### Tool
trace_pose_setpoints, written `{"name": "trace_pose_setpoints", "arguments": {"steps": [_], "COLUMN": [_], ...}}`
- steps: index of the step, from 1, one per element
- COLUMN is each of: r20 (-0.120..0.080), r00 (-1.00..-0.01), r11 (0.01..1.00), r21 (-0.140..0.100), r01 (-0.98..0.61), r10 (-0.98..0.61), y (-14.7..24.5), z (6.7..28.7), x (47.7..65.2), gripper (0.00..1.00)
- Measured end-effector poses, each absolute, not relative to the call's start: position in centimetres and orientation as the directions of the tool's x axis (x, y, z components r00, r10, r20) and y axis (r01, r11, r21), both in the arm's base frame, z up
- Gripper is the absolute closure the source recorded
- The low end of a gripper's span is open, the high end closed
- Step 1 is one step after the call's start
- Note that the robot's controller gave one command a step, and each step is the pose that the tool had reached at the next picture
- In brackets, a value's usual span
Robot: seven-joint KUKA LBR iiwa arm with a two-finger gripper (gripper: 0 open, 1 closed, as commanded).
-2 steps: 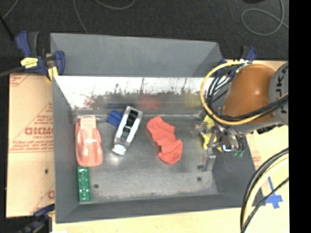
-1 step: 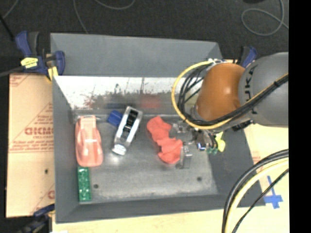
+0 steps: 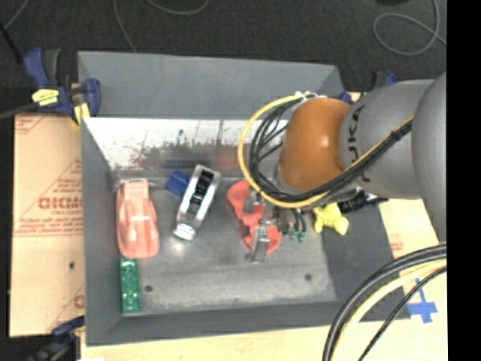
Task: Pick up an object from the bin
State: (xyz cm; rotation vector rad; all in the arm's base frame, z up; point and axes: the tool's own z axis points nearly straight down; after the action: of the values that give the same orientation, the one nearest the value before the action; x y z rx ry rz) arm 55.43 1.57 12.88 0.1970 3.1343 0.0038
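Bin (image 3: 225, 280): grey metal, scuffed.
Gripper (image 3: 259, 248): low against red plastic piece (image 3: 239, 198), centre-right.
Grip: cannot tell.

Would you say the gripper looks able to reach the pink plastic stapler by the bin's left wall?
Probably yes: the pink plastic stapler lies uncovered, with only the silver tape dispenser between it and the gripper.

Quick count for the bin (image 3: 214, 277): 6 loose things, 1 of each kind. 1 clear tape dispenser (image 3: 195, 201) near the middle, 1 small blue piece (image 3: 177, 182) touching its upper left, 1 pink stapler-looking thing (image 3: 137, 220) to its left, 1 flat green block (image 3: 131, 286) down-left of it, 1 red plastic thing (image 3: 240, 200) just right of it, and 1 yellow bit (image 3: 331, 221) well off to its right.
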Motion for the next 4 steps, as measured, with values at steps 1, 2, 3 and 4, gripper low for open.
{"name": "trace_pose_setpoints", "arguments": {"steps": [1, 2, 3, 4], "r20": [-0.006, -0.005, -0.011, -0.011], "r00": [-0.977, -0.986, -0.939, -0.939], "r11": [0.977, 0.986, 0.939, 0.939], "r21": [0.0, 0.002, 0.002, 0.002], "r01": [0.214, 0.165, 0.344, 0.344], "r10": [0.214, 0.165, 0.344, 0.344], "y": [2.9, 0.6, 0.1, 0.1], "z": [12.4, 8.9, 7.1, 7.1], "x": [56.9, 57.2, 62.0, 62.0], "gripper": [0.0, 0.0, 1.0, 1.0]}}
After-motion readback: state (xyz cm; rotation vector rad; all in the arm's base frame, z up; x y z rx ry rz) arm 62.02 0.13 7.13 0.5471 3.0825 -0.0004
